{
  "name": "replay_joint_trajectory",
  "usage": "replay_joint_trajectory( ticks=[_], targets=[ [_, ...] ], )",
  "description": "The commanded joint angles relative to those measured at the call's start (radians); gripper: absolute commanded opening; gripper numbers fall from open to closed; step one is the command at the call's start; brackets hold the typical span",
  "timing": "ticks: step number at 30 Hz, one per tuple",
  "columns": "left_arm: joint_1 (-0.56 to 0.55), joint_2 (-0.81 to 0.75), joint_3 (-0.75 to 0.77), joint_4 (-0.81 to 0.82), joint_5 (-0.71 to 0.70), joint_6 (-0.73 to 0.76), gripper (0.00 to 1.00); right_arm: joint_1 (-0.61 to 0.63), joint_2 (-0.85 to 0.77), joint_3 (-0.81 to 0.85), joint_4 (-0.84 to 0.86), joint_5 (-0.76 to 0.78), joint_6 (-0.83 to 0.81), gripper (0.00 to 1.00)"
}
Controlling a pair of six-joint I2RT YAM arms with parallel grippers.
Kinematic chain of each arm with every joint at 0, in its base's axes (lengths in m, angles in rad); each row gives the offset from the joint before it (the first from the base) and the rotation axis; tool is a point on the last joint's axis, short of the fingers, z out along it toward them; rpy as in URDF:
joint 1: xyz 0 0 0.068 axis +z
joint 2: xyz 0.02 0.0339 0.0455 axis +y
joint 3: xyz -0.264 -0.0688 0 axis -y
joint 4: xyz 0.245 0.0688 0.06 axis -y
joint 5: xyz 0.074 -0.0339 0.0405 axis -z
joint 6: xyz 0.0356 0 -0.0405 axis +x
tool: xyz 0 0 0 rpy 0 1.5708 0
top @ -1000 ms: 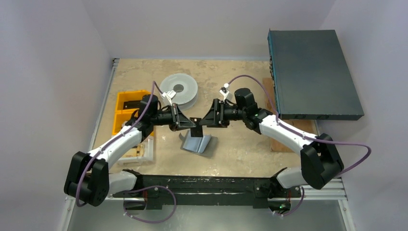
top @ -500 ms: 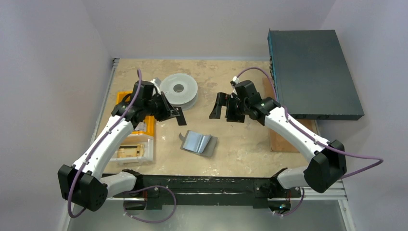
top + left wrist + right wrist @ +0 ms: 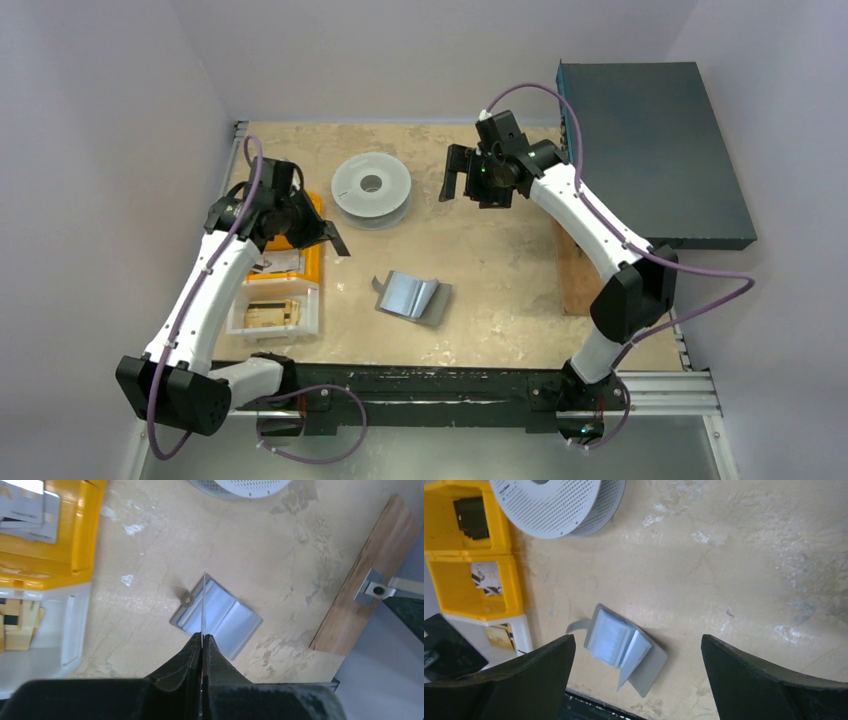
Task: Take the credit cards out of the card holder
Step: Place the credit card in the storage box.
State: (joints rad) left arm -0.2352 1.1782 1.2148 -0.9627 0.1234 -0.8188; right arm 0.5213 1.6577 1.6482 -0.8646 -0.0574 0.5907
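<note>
The slate-grey folding card holder (image 3: 412,296) lies open near the pale grey round spool (image 3: 371,187). The left wrist view shows the left gripper (image 3: 202,638) pinching a thin dark card (image 3: 338,244) edge-on; the right gripper (image 3: 462,178) gapes beside the spool.

A pale grey round spool (image 3: 371,186) is seen flat on the sandy desk (image 3: 500,270), between the left claw (image 3: 340,248) and the right claw (image 3: 465,185), at the far side of the gap. Two yellow bins (image 3: 444,540) are set just left of the left claw, and a black item (image 3: 471,517) is kept in the farther one. A pale tray (image 3: 310,312) with tan cards (image 3: 270,314) is placed nearer than that claw. A dark box (image 3: 655,150) is found right of the right claw, with a wooden plank (image 3: 575,275) below it.
</note>
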Motion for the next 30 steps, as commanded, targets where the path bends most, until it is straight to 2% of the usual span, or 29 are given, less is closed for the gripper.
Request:
replay_joint_trajectory(
  ticks=[1, 8, 14, 20, 30],
  targets=[
    [0.08, 0.023, 0.088, -0.071, -0.059, 0.026, 0.0, -0.063, 0.074, 0.103, -0.043, -0.008, -0.044, 0.99],
    [0.267, 0.156, 0.163, 0.022, -0.074, -0.044, 0.0, -0.131, 0.228, 0.233, -0.027, -0.051, -0.07, 0.99],
    [0.359, 0.297, 0.178, 0.18, -0.079, -0.16, 0.0, -0.178, 0.295, 0.269, -0.035, -0.099, -0.113, 0.99],
    [0.379, 0.431, 0.255, 0.214, -0.118, -0.207, 0.0, -0.229, 0.343, 0.262, -0.035, -0.168, -0.14, 0.99],
    [0.403, 0.511, 0.269, 0.23, -0.194, -0.209, 0.0, -0.29, 0.417, 0.273, -0.042, -0.238, -0.145, 0.99]
  ],
)
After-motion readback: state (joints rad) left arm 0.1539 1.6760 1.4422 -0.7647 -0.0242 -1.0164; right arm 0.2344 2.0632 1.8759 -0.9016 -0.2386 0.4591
